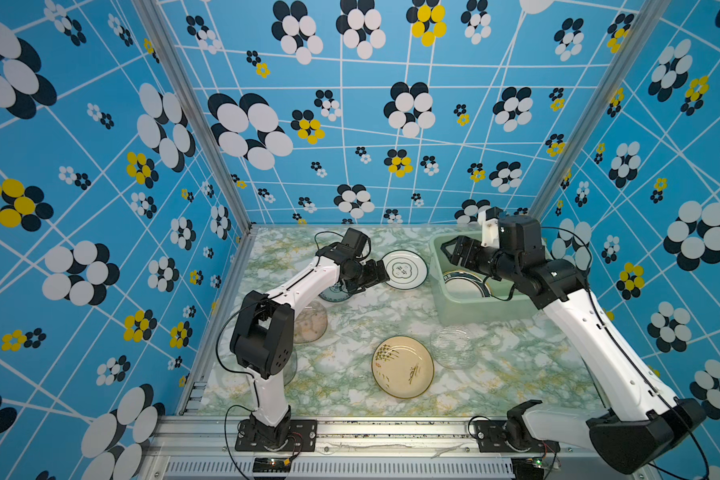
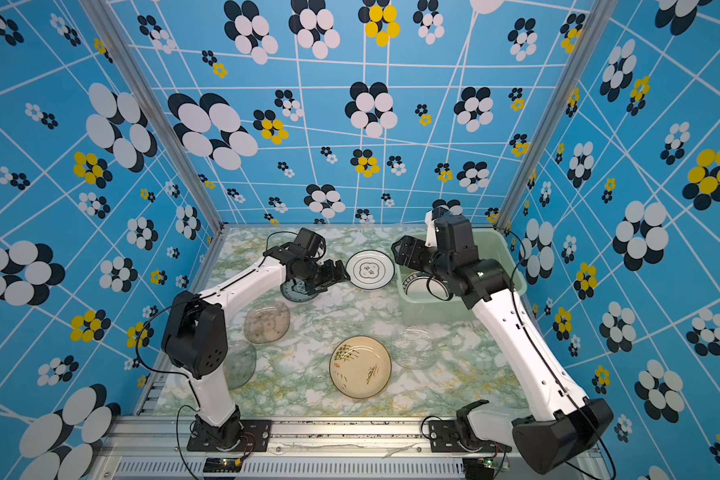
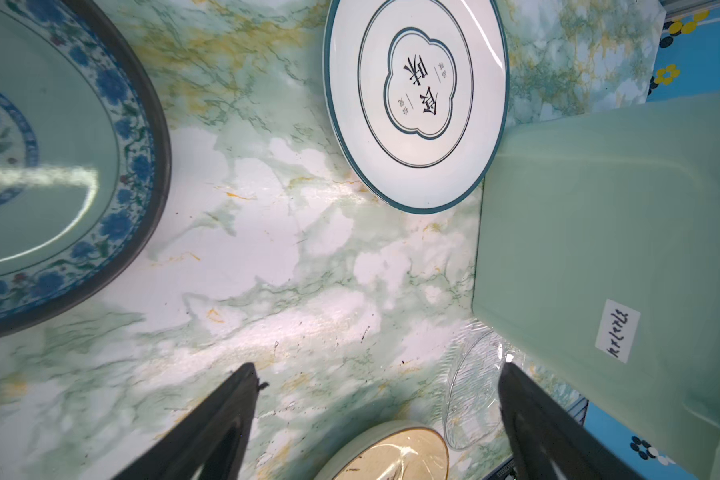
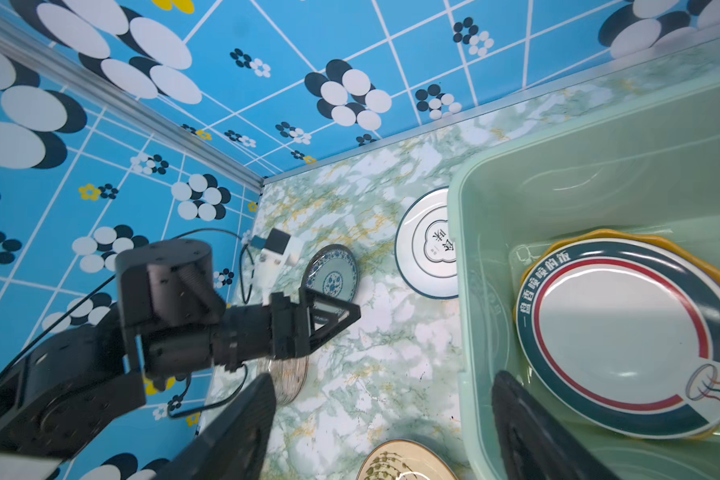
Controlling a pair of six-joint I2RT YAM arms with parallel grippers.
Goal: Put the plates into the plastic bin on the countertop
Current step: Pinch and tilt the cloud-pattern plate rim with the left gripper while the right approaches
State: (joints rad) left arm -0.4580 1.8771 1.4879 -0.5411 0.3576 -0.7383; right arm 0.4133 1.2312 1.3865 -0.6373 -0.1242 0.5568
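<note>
Marble-look countertop (image 1: 375, 316), white with green and yellow veins, boxed in by blue flowered walls (image 1: 350, 124). Pale green bin (image 1: 487, 311) sits far right on it, upright, with a white label (image 3: 618, 330) on its outer wall.

Inside the bin: green-banded plate (image 4: 624, 332) with a red ring and lettering, lying flat on a yellow scalloped plate (image 4: 599, 233). Only the yellow edge shows.

Six plates are out on the counter:
- white plate (image 1: 404, 269) with green rim and lettering, far centre, just left of the bin. Cannot tell whether it touches the bin wall.
- blue-patterned plate (image 2: 298, 293), left of that one, partly hidden under the left arm.
- tinted glass plate (image 2: 266, 322), left middle.
- clear plate (image 2: 240, 363), near left, mostly behind the left arm's elbow.
- beige plate (image 1: 403, 366) with plant drawing, near centre.
- ribbed glass plate (image 1: 452, 347), just right of the beige one, close to the bin's near wall.

Left gripper (image 3: 378, 368): jaws wide apart, nothing between them, bare counter below. In both top views it sits between the blue-patterned and white plates, tips just beside the white plate's left edge.

Right gripper (image 4: 383, 376): jaws also spread wide, holding nothing. It is over the bin's far left corner. In the right wrist view one finger lines up with the counter and the other with the bin's inside. Height above the rim cannot be told.
</note>
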